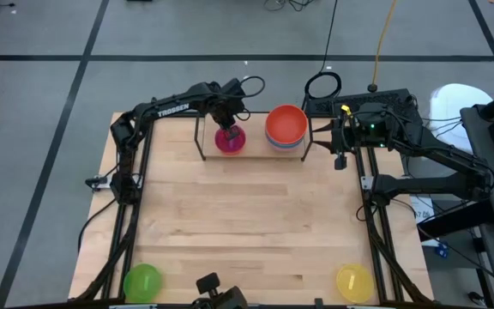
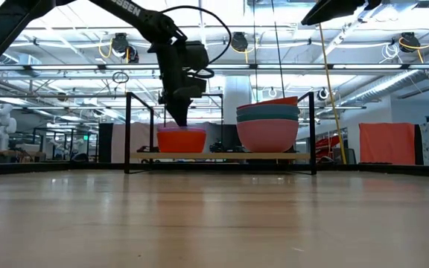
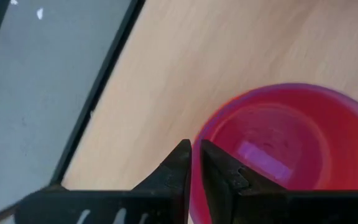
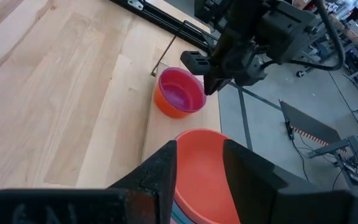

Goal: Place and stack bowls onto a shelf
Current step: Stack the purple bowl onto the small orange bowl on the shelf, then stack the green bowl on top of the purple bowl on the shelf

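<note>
The shelf (image 2: 222, 155) stands at the table's far edge. On its left part sits a purple bowl (image 4: 179, 93) nested in a red bowl (image 2: 182, 141). My left gripper (image 3: 195, 163) comes down on the purple bowl's rim, fingers nearly together. On the shelf's right part stands a stack (image 1: 286, 129) with an orange bowl (image 4: 204, 158) on top, a teal bowl (image 2: 268, 112) under it and a pink bowl (image 2: 268, 135) at the bottom. My right gripper (image 4: 197, 168) is open and empty, just right of the stack, apart from it. My left gripper pinches the purple bowl's rim (image 3: 197, 186) between its two fingers, one inside the bowl and one outside. The fingers point down from above (image 2: 179, 115). The bowl sits upright in the red bowl, which rests on the shelf board.
A green bowl (image 1: 142, 281) rests at the table's near left corner and a yellow bowl (image 1: 354, 281) at the near right corner. The shelf's black rods (image 1: 201, 137) rise around the bowls. The middle of the table (image 1: 247, 215) is bare wood.
</note>
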